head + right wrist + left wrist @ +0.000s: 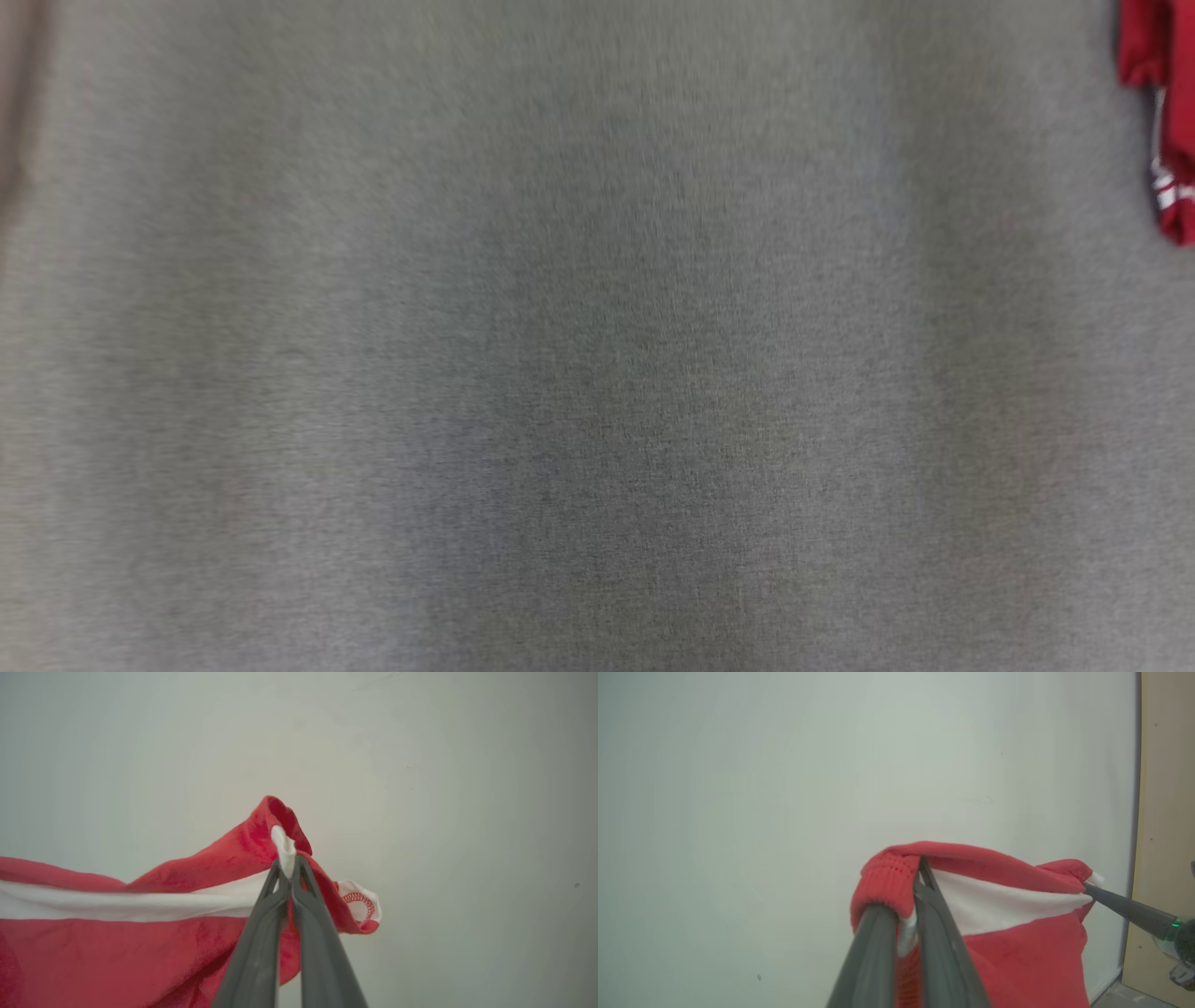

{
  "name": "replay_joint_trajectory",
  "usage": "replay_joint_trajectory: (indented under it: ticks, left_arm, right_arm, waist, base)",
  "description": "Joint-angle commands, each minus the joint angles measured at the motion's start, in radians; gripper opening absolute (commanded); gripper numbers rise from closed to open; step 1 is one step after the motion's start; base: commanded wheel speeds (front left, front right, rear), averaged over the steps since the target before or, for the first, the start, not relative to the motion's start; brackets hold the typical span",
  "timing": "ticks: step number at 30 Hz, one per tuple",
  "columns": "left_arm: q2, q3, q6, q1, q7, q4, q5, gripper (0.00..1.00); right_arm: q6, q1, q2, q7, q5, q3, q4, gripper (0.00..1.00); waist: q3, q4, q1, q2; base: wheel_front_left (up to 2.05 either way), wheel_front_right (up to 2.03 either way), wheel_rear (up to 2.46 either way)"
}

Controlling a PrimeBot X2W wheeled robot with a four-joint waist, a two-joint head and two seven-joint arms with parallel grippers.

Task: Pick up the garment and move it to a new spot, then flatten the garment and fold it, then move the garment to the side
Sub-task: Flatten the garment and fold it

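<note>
Holding the garment [1017, 952] stretched between two closed grippers.
Clamping, at the left, a ribbed red hem in the left gripper [922, 868], fingers pressed together on the knit; spanning from there, red fabric with a white band, pulled taut against a pale surface [784, 788] and hanging below the grip line; pinching, at the right, a bunched red-and-white corner in the right gripper [287, 861], fingers squeezed tight on it, with a small white stitched flap just beside. Showing, in the head view, as a red strip with white stripes at the upper right edge, over a blurred grey surface [597, 336].
</note>
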Motion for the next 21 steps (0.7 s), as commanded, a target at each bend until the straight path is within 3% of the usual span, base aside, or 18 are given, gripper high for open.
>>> replay_joint_trajectory:
  ticks: [1, 5, 10, 21]
  left_arm:
    - [-0.005, 0.001, 0.002, -0.021, -0.003, 0.015, 0.0, 0.0]
    - [-0.032, -0.007, 0.002, -0.209, -0.009, 0.134, 0.008, 0.0]
    - [-0.062, -0.039, 0.002, -0.333, -0.032, 0.252, 0.0, 0.0]
    - [-0.064, -0.11, 0.002, -0.324, -0.087, 0.361, -0.075, 0.0]
  right_arm:
    - [0.002, -0.02, 0.006, -0.005, -0.008, -0.003, 0.015, 0.0]
    - [0.002, -0.198, 0.031, -0.041, -0.061, -0.004, 0.134, 0.0]
    - [0.002, -0.322, 0.059, -0.088, -0.097, -0.003, 0.269, 0.0]
    - [0.002, -0.339, 0.076, -0.149, -0.073, 0.056, 0.398, 0.0]
  waist:
    - [0.133, -0.039, -0.0004, -0.0002]
    - [0.18, -0.05, -0.0004, -0.0002]
    - [0.219, -0.051, -0.0004, -0.0002]
    - [0.266, -0.052, -0.0004, -0.0002]
  base:
    - [0.0, 0.0, 0.0]
    - [0.0, 0.0, 0.0]
    - [0.0, 0.0, 0.0]
    - [0.0, 0.0, 0.0]
